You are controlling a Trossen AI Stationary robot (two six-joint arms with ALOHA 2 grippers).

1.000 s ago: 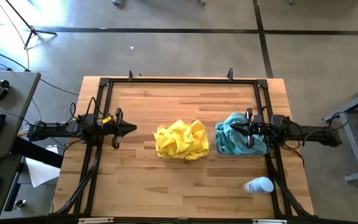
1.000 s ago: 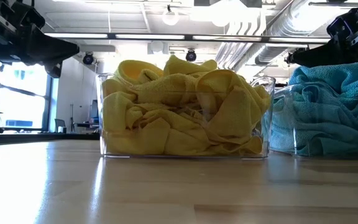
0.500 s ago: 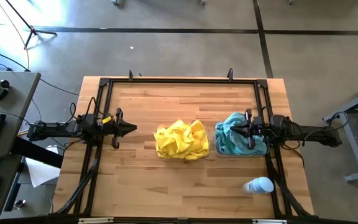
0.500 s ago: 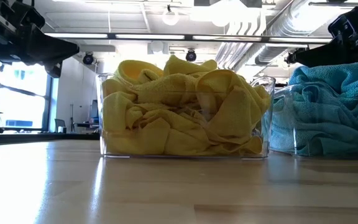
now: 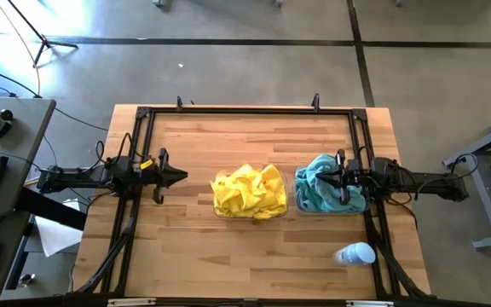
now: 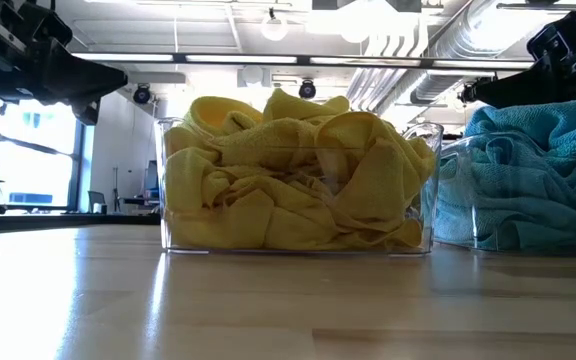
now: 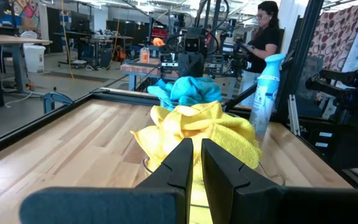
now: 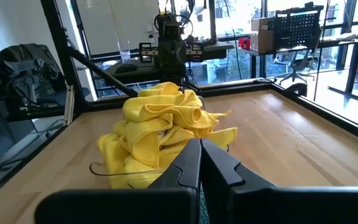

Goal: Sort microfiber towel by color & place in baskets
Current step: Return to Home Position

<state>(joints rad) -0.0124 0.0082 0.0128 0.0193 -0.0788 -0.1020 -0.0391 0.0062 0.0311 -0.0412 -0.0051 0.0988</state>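
Yellow towels [image 5: 248, 191] fill the left basket [image 6: 165, 238] mid-counter [image 5: 186, 247]; teal towels [image 5: 315, 196] fill the right basket [image 6: 456, 190] just beside it. The left gripper [image 5: 180, 176] hangs apart from the yellow towels, fingers clenched and empty. The right gripper [image 5: 326, 177] sits over the teal towels, fingers clenched, seemingly holding nothing.

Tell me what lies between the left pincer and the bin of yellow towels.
Nothing: in the high view, only bare wooden tabletop separates the left pincer from the clear bin.
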